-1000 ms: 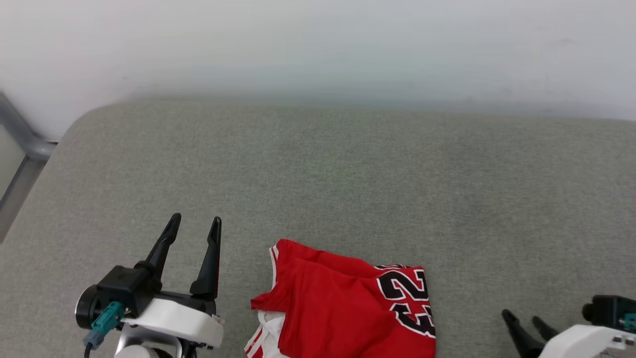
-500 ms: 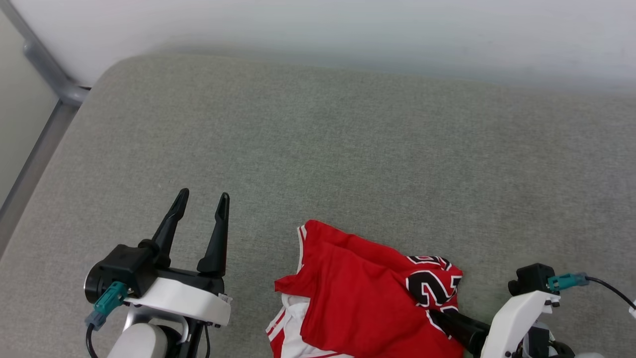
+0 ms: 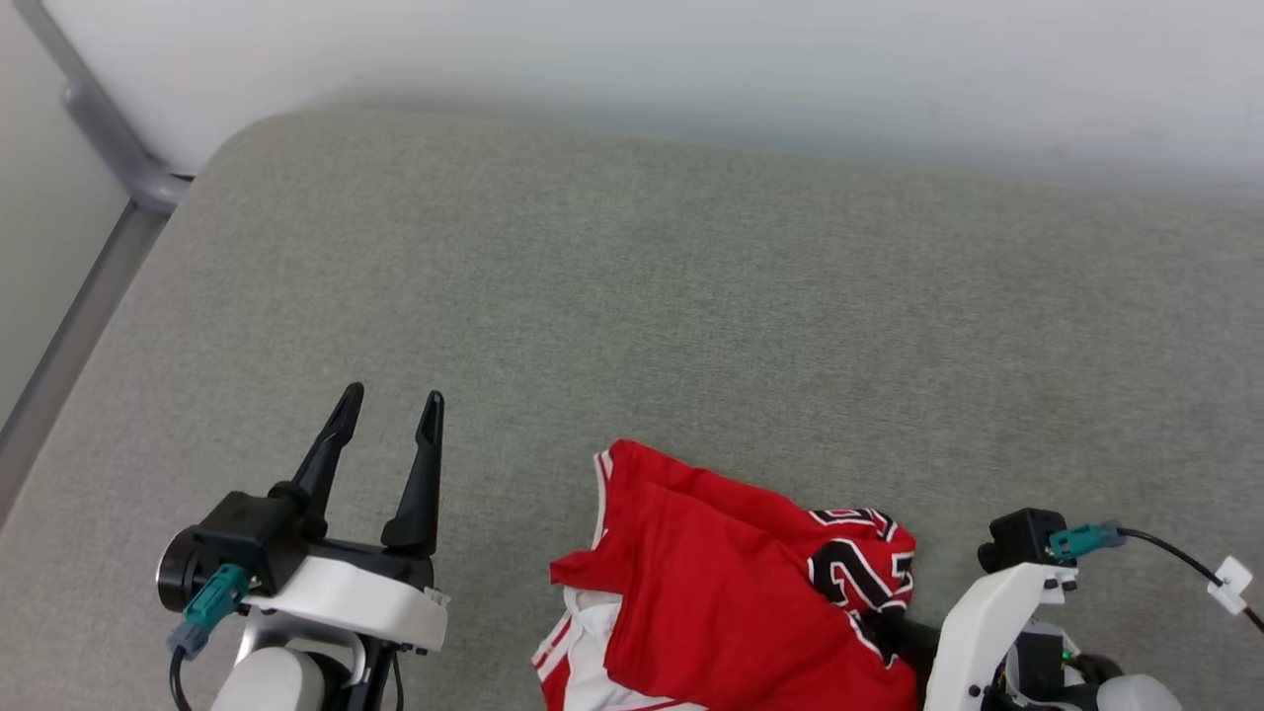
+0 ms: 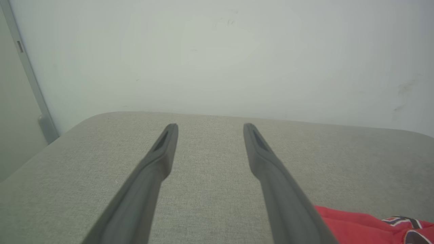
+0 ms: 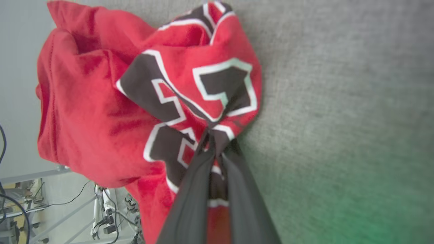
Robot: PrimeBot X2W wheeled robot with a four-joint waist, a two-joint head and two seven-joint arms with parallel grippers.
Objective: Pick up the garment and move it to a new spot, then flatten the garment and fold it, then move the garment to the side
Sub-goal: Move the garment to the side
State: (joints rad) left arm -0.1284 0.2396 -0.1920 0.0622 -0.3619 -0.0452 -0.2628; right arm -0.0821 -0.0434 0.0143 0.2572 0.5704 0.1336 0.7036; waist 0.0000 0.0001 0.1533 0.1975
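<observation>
At the near edge of the grey padded surface [image 3: 632, 296], the folded garment [image 3: 731, 583] lies with its numbered corner pinched in the right end effector [image 5: 212, 135], while the left end effector [image 3: 391, 398] hovers spread and empty beside it. This is probably the final move aside, calling for a lift that keeps the fold. A second ago the right end effector stood clear of the cloth.
</observation>
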